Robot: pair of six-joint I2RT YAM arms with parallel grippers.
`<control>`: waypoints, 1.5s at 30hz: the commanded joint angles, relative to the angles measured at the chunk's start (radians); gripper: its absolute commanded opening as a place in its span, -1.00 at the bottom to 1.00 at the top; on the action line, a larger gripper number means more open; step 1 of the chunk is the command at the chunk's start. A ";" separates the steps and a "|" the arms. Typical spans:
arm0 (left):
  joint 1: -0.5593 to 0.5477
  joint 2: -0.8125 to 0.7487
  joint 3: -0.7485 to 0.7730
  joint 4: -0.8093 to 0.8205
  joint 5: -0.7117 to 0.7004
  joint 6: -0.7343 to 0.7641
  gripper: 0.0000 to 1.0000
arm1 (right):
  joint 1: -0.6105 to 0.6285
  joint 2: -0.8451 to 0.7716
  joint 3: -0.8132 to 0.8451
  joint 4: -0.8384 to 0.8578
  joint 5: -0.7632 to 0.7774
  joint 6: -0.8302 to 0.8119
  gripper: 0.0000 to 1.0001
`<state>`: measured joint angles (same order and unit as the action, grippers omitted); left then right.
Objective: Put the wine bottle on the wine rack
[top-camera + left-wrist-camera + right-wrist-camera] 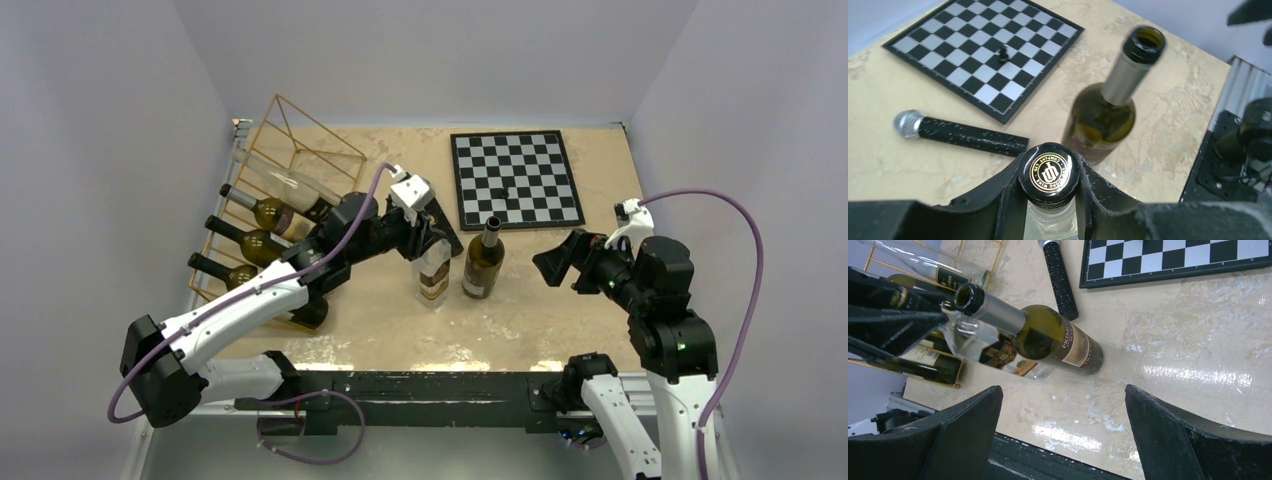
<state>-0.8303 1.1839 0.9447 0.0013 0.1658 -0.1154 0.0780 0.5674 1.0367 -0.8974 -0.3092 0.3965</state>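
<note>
**Operator:** State the boundaries and free room.

**Technician:** The tabletop [400,335] is enclosed by walls on the left, far and right sides. A black rail runs along its near edge. The wine rack [322,128] occupies the far-left corner, close to the left edge. The chessboard [516,178] lies flat toward the far edge. A microphone [960,134] lies between the chessboard and the bottles. A bare strip of tabletop runs from the two upright bottles to the near rail.

**Operator:** Locate the clear wine bottle [434,280] and give its axis.

**Technician:** It is mid-tabletop, right of the wine rack and well apart from it. Its long axis is vertical, with the black cap up. Contact between its base and the tabletop cannot be confirmed. The green bottle [484,265] stands upright just beside it on the right, with its mouth open.

**Operator:** Rack contents?

**Technician:** The racked bottles [255,240] lie horizontal, with their necks pointing left.

**Operator:** Jaw status?

**Technician:** The left gripper [431,244] has its jaws clamped on the clear wine bottle just under the cap. The right gripper [1064,432] holds its jaws spread wide, gripping nothing, to the right of the green bottle.
</note>
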 commanded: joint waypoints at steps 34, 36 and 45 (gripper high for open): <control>0.772 0.422 0.788 -0.107 0.152 -0.355 -1.00 | -0.002 -0.125 0.044 0.049 0.261 0.041 0.88; 0.794 0.439 0.788 -0.083 0.170 -0.364 -1.00 | -0.002 -0.120 0.043 0.049 0.260 0.040 0.88; 0.825 0.458 0.717 0.062 0.159 -0.392 -1.00 | -0.002 -0.096 0.037 0.060 0.209 0.071 0.88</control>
<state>-0.0090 1.6836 1.6379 -0.1768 0.2981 -0.4366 0.0780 0.4526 1.0676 -0.8703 -0.0738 0.4530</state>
